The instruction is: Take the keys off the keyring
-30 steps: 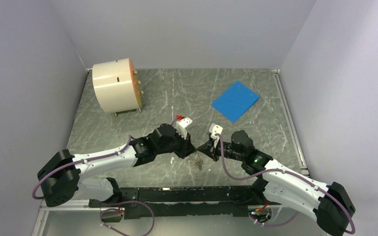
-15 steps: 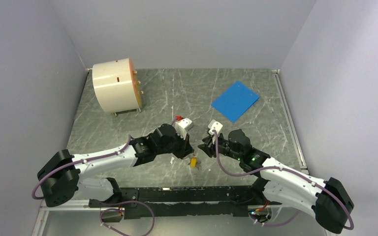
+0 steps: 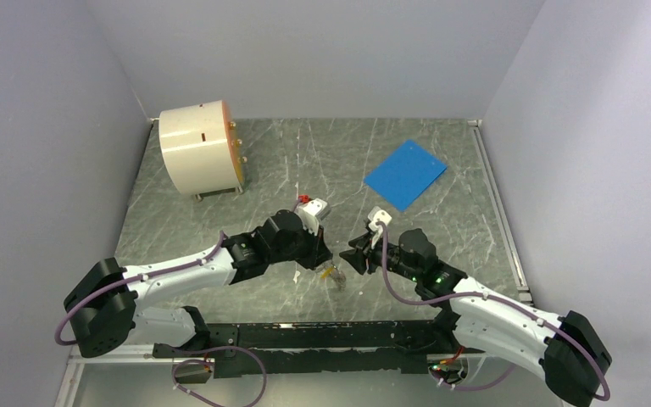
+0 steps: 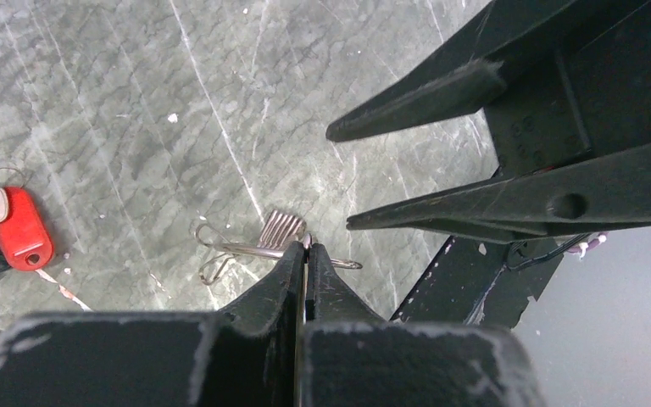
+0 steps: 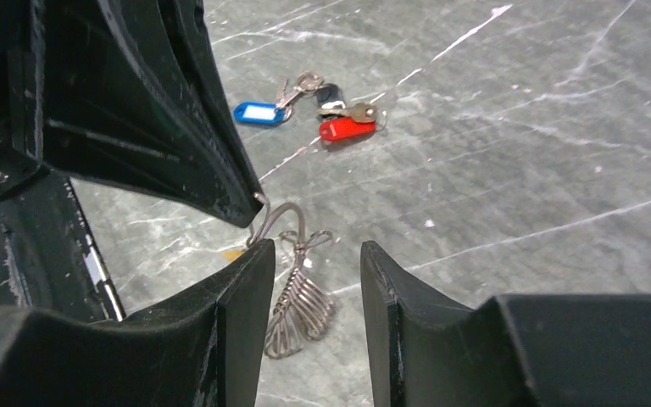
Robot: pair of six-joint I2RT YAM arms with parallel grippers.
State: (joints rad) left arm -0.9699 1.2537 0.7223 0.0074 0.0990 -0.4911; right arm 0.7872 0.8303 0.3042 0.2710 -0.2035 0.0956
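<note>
Both arms stretched low over the grey marbled table [image 3: 449,229]. They reached inward from their outer shoulders so that their wrists met almost tip to tip. The meeting point was well to the right of the white drum [image 3: 199,148] and nearer the arm bases than the drum was.

The left arm started at a dark shoulder on the drum's side and ran along its white link to a black wrist turned toward the other arm. The left gripper [image 4: 305,248] angled downward, its two fingers pressed together and pinching the thin wire of the keyring [image 4: 250,248] at their very tips. From that pinch the wire curved away into small loops and a fanned coil. Whether the coil rested on the table could not be told.

The right arm mirrored this pose from the side away from the drum, its white link leading up to a wrist bent to face the left gripper. The right gripper [image 5: 314,254] had its fingers partly open and held nothing. The coil of the keyring was just beyond their tips. Whether either finger touched the wire could not be told.

The red-tagged key [image 4: 24,229] lay flat on the table, apart from the keyring and closer to the drum than the keyring was. A blue tag [image 5: 254,112] lay just beside it.

A blue square sheet [image 3: 405,174] lay flat, well to the drum's right.
</note>
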